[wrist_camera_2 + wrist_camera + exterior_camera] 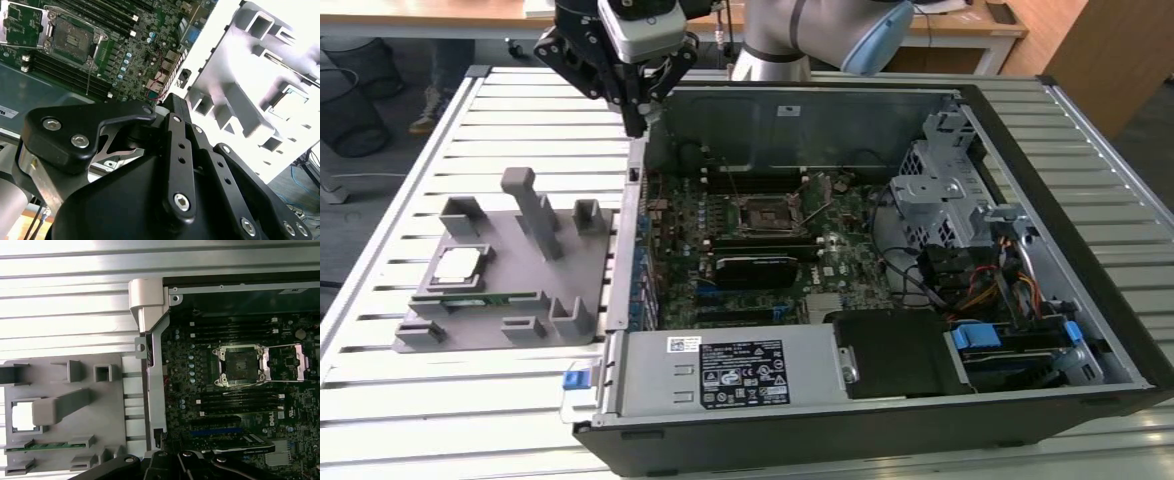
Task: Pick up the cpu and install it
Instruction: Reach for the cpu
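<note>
Lying in holder (470,338), cpu (458,264); closed-looking fingers (635,112) well away

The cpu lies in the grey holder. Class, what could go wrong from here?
The tall post stands close beside the cpu; the claw might strike it coming down. The memory stick lies right next to the cpu and could get nudged. A tilted cpu might harm the open socket.

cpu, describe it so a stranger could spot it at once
On the exterior view's left of the open computer case sits a grey holder tray. The cpu is the flat silver-white square in its recess, unlike the long green memory stick lying beside it.
</note>
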Controlling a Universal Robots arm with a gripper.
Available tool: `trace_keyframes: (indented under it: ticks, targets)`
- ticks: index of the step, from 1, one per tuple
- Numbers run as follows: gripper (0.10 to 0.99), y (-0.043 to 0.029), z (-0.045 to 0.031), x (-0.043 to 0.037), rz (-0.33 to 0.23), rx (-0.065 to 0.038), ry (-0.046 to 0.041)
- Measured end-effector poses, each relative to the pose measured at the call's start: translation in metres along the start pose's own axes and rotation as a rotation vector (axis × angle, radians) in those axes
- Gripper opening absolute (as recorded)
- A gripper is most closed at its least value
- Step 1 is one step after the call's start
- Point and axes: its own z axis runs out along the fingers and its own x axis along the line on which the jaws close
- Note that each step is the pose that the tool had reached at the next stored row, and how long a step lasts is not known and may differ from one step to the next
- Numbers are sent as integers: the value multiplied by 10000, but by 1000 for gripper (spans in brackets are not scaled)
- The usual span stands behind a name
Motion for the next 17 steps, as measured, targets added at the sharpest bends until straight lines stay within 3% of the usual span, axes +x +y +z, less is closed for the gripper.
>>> trace_keyframes:
  ticks: [17]
  targets:
    - [106, -7, 6, 90, 0, 0, 0]
